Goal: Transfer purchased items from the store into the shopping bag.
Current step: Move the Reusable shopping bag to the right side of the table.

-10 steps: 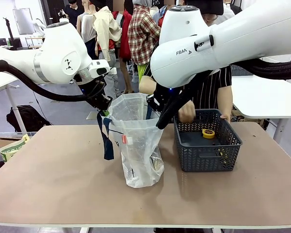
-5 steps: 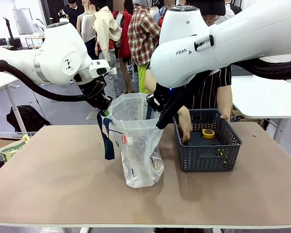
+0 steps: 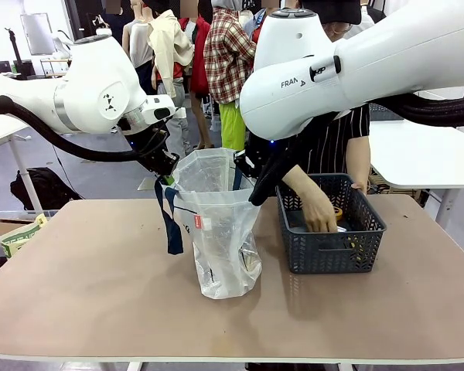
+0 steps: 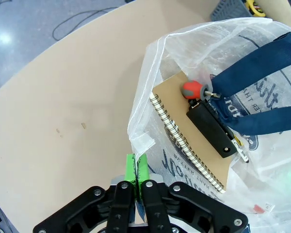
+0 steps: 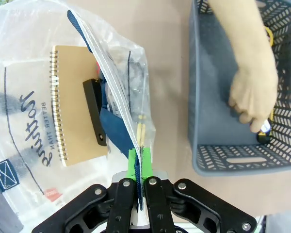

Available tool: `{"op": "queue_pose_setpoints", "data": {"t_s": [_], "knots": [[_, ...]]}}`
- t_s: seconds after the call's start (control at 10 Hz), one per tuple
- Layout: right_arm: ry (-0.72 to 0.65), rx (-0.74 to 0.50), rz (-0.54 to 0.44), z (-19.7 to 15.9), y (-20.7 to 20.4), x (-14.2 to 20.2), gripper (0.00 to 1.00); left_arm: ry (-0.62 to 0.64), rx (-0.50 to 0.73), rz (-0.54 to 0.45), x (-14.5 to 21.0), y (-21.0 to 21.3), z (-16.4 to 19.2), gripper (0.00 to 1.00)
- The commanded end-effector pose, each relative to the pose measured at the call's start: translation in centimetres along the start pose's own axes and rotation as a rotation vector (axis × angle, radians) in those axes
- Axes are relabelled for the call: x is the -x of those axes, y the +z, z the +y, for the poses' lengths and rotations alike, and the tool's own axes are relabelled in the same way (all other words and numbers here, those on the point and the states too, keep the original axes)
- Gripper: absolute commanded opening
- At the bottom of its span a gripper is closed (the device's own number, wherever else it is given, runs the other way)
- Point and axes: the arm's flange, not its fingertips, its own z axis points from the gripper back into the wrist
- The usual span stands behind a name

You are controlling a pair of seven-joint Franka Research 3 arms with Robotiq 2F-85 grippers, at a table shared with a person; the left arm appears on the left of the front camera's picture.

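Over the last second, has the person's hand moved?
Yes. The person's hand has gone down and rightward, deeper into the dark grey lattice plastic basket, which stayed put.

Translucent white crinkly plastic bag (image 3: 224,232), navy straps (image 4: 262,97), dark lettering; dark grey lattice plastic basket (image 3: 329,251); tan spiral-bound notebook (image 5: 70,97).

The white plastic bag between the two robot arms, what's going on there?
Both arms hold the translucent white plastic shopping bag open on the table: the left gripper and the right gripper are each shut on its rim. A brown spiral notebook and a flat black piece already lie inside. Beside the bag, a person's hand reaches into the dark grey lattice basket.
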Motion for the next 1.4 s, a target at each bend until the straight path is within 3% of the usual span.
{"op": "queue_pose_setpoints", "data": {"t_s": [0.0,1.3], "knots": [[-0.011,-0.004,-0.012,-0.26,0.01,0.2,0.0,0.003,-0.002,-0.002,0.01,0.16,0.13,0.0],[-0.011,-0.004,-0.012,-0.26,0.01,0.2,0.0,0.003,-0.002,-0.002,0.01,0.16,0.13,0.0]]}}
